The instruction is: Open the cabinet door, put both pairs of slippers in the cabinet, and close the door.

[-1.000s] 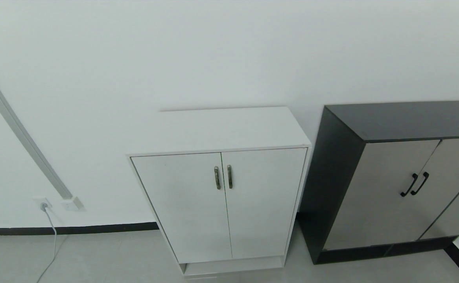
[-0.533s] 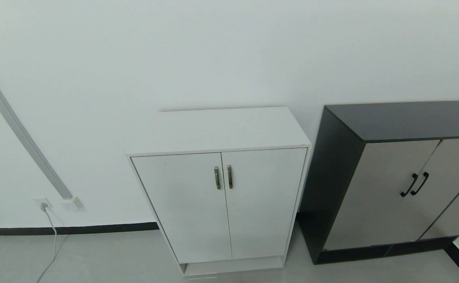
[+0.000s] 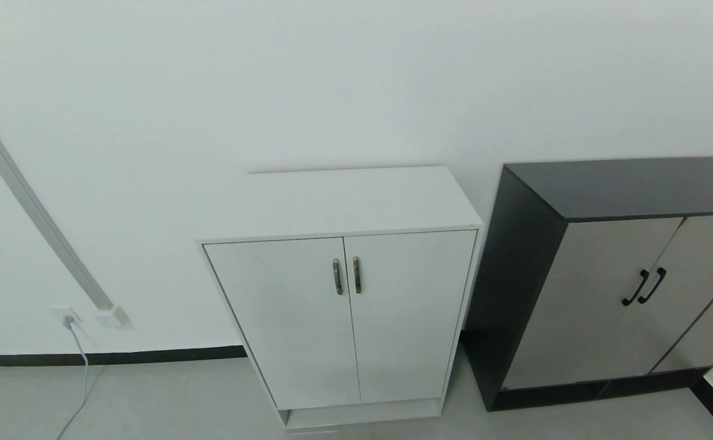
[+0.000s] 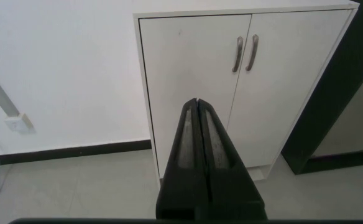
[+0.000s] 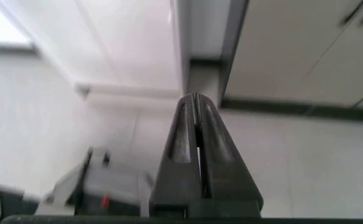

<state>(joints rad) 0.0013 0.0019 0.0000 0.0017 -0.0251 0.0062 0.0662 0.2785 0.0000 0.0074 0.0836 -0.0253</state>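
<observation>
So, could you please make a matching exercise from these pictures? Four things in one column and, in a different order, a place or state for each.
Things:
1. white cabinet
2. dark cabinet
3. wall socket
4. left gripper

Place or state:
a. low down, at the left of the head view
b. shut, holding nothing
c. in the middle of the head view, both doors closed
d. at the right of the head view, cut off by its edge

Pairs: 1-c, 2-d, 3-a, 4-b
</observation>
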